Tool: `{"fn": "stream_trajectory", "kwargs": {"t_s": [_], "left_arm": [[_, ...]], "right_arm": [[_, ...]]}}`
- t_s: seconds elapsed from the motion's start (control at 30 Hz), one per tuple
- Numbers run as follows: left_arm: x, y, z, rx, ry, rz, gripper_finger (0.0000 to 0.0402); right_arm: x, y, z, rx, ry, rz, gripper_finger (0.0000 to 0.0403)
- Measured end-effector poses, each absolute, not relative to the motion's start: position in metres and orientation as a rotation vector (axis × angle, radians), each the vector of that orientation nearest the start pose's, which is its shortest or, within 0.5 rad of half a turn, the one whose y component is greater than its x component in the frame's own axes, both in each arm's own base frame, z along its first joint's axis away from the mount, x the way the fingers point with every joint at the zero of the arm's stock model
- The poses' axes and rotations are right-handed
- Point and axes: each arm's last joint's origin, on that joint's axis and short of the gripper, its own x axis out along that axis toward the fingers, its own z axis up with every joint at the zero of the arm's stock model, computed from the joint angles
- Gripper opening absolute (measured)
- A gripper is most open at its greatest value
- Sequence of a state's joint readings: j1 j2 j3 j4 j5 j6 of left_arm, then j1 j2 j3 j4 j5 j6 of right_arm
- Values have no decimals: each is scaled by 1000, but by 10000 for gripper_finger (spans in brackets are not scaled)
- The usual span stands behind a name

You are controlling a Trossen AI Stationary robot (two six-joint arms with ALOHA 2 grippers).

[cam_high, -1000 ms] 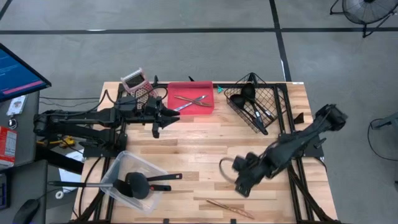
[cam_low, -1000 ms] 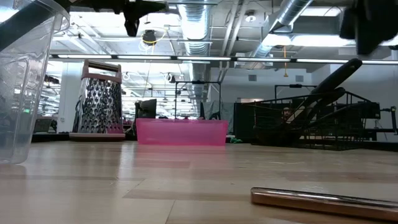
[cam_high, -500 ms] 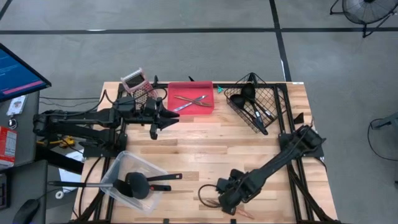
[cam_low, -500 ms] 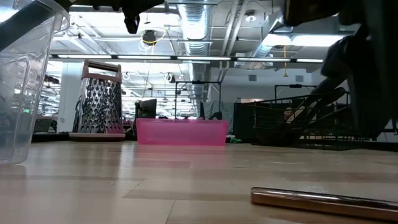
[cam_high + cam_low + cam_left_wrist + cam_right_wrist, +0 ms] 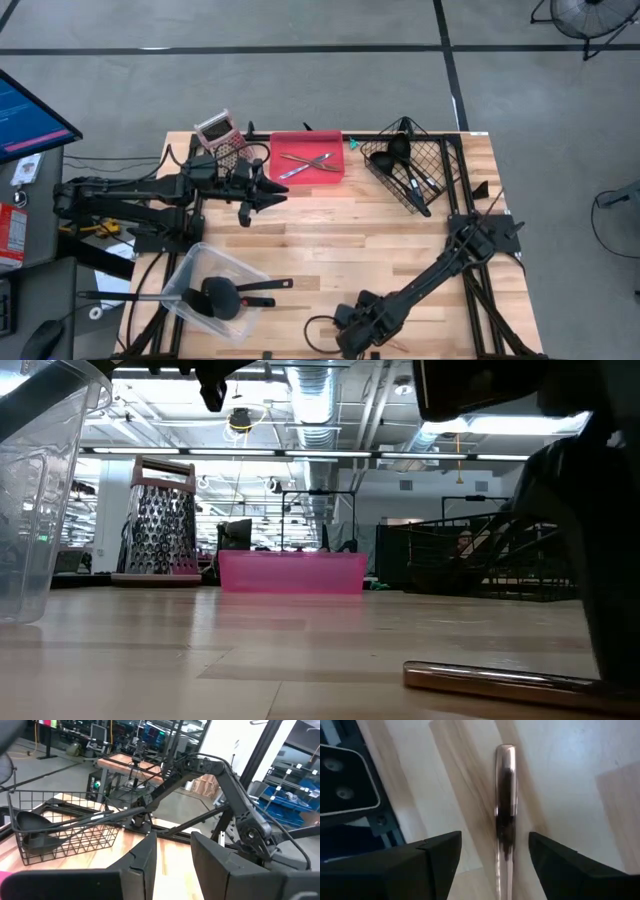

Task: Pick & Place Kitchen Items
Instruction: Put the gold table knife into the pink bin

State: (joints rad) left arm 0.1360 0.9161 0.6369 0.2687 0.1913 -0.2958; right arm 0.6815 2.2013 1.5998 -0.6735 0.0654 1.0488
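Note:
A copper-coloured utensil (image 5: pixel 504 795) lies flat on the wood near the table's front edge, also seen in the low view (image 5: pixel 500 680). My right gripper (image 5: pixel 495 855) points steeply down over it, open, with one finger on either side of the handle and a gap to each. In the high view the right gripper (image 5: pixel 352 330) covers the piece. My left gripper (image 5: pixel 275 190) hovers level above the table near the red tray (image 5: pixel 335 172). It is open with nothing between its fingers (image 5: pixel 173 840). Thin silver and copper pieces (image 5: pixel 305 160) lie in the tray.
A black wire basket (image 5: pixel 438 160) at the far right holds black utensils (image 5: pixel 405 175). A tilted clear plastic container (image 5: pixel 185 275) at the near left holds black ladles and spatulas (image 5: pixel 225 297). A box grater (image 5: pixel 220 135) stands at the far left. Bare wood lies mid-table.
My right gripper has swung from mid-right of the table toward the near edge and leftward. It has come down until its fingers stand astride the copper-coloured utensil. The utensil has not moved.

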Motion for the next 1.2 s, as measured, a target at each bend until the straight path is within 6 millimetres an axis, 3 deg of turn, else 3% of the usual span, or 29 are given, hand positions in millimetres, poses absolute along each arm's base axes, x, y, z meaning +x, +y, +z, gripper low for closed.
{"fn": "stream_trajectory", "kwargs": {"t_s": [0.2, 0.6, 0.8, 1.07, 1.2], "left_arm": [[206, 23, 302, -297, 18, -53, 102], [206, 23, 302, -298, 18, -57, 102], [206, 23, 302, -298, 18, -59, 102], [206, 22, 302, -296, 19, -61, 102], [206, 23, 302, -289, 22, -59, 102]], "right_arm": [[341, 274, 124, 453, 1355, -231, 221], [356, 242, 121, 240, 1421, -148, 103], [374, 204, 122, 86, 1400, -173, 69], [404, 147, 126, -10, 1351, -241, 67], [420, 131, 134, -33, 1291, -248, 67]]}}
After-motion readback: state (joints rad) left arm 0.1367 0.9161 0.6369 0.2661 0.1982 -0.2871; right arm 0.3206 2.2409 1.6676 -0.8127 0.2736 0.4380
